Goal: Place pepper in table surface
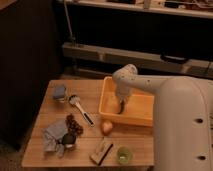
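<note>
In the camera view, a light-brown wooden tabletop of planks (92,91) carries all the things. A yellow-orange rectangular plastic bin (133,120) stands at the far right corner of the tabletop, with its long side along the far edge. The white robot arm (150,85) comes in from the right, bends over the far wall of the bin and points down into it. The dark gripper (121,106) is inside the bin, low over its floor and near its left wall. Its two fingers are pressed together. Whether something is between them I cannot tell. The small green chili pepper shows as a dark curved shape at the gripper's tip. The gripper tip hides the part of the bin floor under it.

A blue-grey small container (60,92) is near the far left corner. Just beside it lies a kitchen tool with a white handle (81,110), pointing at a slant toward the middle. A bunch of dark grapes (74,124) lies left of the middle. A grey crumpled cloth (52,138) is at the near left corner, and a dark round fruit (68,139) touches it. An orange-brown round fruit (106,127) sits just outside the near left corner of the bin. A tan rectangular block (101,150) and a light-green round cup (123,155) stand at the near edge, near each other.
</note>
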`<state>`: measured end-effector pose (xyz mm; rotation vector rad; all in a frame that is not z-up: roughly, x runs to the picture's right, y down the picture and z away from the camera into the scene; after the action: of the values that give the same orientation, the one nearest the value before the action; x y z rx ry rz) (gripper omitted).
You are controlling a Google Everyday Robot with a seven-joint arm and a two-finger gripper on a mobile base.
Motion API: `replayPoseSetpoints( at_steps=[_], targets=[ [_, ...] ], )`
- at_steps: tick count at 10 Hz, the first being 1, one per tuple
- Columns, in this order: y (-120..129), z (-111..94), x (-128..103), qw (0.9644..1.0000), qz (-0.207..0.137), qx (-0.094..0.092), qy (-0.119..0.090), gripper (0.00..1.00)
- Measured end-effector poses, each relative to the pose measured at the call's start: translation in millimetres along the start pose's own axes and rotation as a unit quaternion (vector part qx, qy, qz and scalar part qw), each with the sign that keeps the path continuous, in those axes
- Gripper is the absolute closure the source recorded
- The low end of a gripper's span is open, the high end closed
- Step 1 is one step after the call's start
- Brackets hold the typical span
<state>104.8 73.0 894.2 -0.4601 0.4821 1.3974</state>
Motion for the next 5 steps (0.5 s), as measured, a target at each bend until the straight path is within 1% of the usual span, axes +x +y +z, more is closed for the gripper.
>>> replayPoseSetpoints(
  at_steps=[1,2,3,4,5],
  targets=[
    [8.5,-19.7,-2.4,0.9999,-0.006,0.011,-0.001,1.0],
    [16.4,-45.2,-5.1,0.9996,-0.016,0.022,-0.005,1.0],
    [22.1,-76.0,-7.5,0.999,-0.026,0.035,-0.01,1.0],
    [33.0,-100.8,-10.9,0.998,-0.042,0.043,-0.016,1.0],
    [48.8,-121.4,-11.4,0.9972,-0.058,0.044,-0.016,1.0]
  ],
)
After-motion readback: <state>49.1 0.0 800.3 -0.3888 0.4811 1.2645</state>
